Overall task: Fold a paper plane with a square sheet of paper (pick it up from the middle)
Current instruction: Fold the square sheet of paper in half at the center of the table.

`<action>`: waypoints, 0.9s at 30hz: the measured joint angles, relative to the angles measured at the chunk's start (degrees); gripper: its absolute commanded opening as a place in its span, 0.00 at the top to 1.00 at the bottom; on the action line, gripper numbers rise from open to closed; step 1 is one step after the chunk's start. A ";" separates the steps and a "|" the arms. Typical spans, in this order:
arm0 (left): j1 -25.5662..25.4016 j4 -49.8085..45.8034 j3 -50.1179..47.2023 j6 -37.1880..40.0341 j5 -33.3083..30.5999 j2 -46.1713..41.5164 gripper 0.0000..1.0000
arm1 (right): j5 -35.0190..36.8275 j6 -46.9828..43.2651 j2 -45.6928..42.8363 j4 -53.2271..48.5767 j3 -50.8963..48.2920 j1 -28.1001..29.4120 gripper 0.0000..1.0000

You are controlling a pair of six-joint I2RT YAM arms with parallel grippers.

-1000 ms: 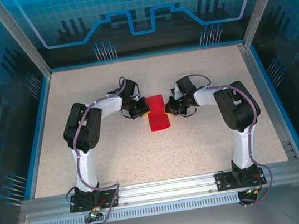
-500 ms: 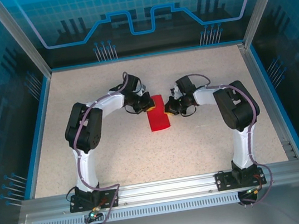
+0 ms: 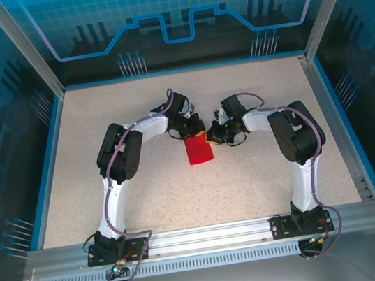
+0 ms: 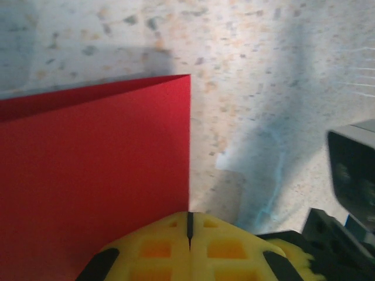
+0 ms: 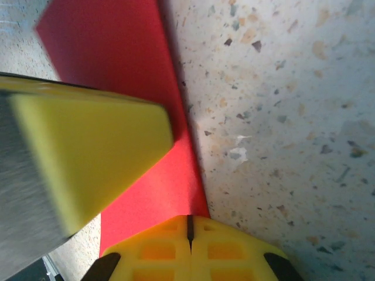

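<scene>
The paper's (image 3: 200, 153) far end hides under the left gripper (image 3: 195, 132) and right gripper (image 3: 210, 136). The left wrist view cuts off its left side. In the right wrist view, a blurred yellow pad (image 5: 88, 152) covers its middle.

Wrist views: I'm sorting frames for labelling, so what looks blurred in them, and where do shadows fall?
Right wrist: the big yellow finger at the left is smeared, while the table speckles are sharp. Left wrist: the red paper has a crisp edge, with a dark shadow on the table beyond its far side; the dark housing at the right is soft.
</scene>
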 measured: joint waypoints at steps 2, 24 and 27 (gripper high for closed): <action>0.04 0.00 0.31 -0.02 0.00 0.24 1.00 | -0.22 0.00 0.11 0.09 0.00 0.00 0.96; -0.28 -1.99 1.60 -0.09 -2.32 0.72 1.00 | -4.68 -2.60 -4.02 0.55 -7.37 0.61 0.96; -0.35 -2.03 1.60 -0.09 -2.54 0.72 1.00 | -4.68 -2.75 -5.16 0.61 -9.01 1.20 0.96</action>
